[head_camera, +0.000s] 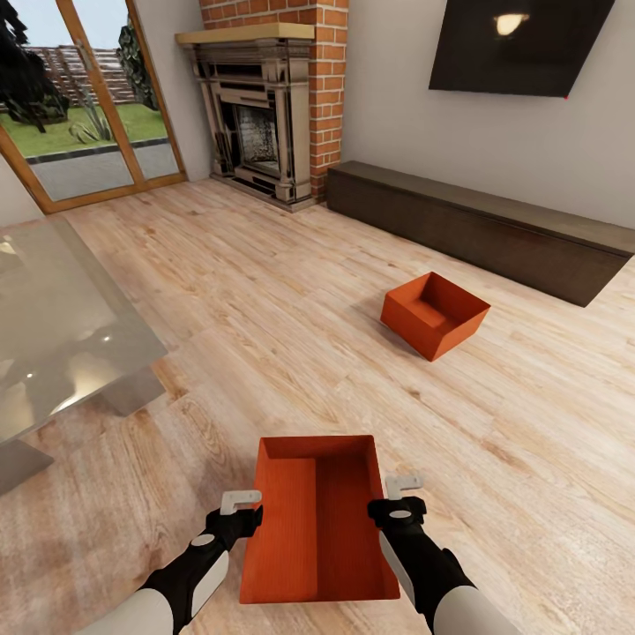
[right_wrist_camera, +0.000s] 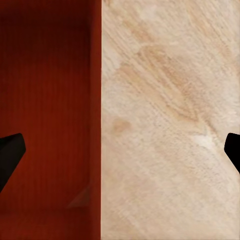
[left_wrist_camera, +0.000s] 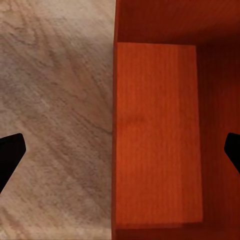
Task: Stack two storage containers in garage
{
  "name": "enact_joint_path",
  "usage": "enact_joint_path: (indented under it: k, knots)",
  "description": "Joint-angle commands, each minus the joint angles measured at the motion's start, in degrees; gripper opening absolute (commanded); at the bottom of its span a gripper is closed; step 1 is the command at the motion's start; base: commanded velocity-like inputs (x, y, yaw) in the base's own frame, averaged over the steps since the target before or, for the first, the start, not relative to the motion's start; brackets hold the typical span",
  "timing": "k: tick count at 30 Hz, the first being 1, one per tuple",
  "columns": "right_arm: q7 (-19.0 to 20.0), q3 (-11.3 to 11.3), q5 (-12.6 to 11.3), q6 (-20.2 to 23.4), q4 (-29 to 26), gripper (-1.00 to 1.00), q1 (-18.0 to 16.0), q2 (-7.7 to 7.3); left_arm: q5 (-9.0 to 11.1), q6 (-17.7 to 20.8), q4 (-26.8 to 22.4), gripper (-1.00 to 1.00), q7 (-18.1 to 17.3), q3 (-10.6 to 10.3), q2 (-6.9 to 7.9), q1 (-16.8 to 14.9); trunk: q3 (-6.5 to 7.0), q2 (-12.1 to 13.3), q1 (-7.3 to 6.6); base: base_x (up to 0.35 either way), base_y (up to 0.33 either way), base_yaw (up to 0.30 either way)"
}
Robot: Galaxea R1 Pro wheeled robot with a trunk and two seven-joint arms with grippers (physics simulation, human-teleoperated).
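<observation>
Two orange-red lidless rectangular bins: near bin bottom centre, long axis running up-frame, between left gripper and right gripper, both spread, straddling its walls; far bin centre-right, tilted, turned diagonally on light wood-plank floor.

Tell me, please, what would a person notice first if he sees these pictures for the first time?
First, the orange-red storage container on the wood-plank floor directly before the robot, with the left gripper and right gripper open over its two side walls. A second container sits further away, tilted, near the long dark cabinet. Behind stand the brick fireplace and a wall TV.
</observation>
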Motion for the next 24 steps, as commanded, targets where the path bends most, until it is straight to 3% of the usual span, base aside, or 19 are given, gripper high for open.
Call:
enact_joint_path:
  k: [1,24]
  knots:
    - [-0.2,0.2,0.3,0.5,0.0,1.00,0.0,0.00,0.5,-0.2,0.1,1.00,0.3,-0.5,0.03,0.0,-0.04,0.0,-0.01,0.000,0.000,0.000]
    - [-0.2,0.3,0.3,0.4,0.8,1.00,0.0,0.00,0.6,-0.2,0.1,1.00,0.4,-0.5,0.04,-0.1,-0.04,0.0,-0.01,0.000,0.000,0.000]
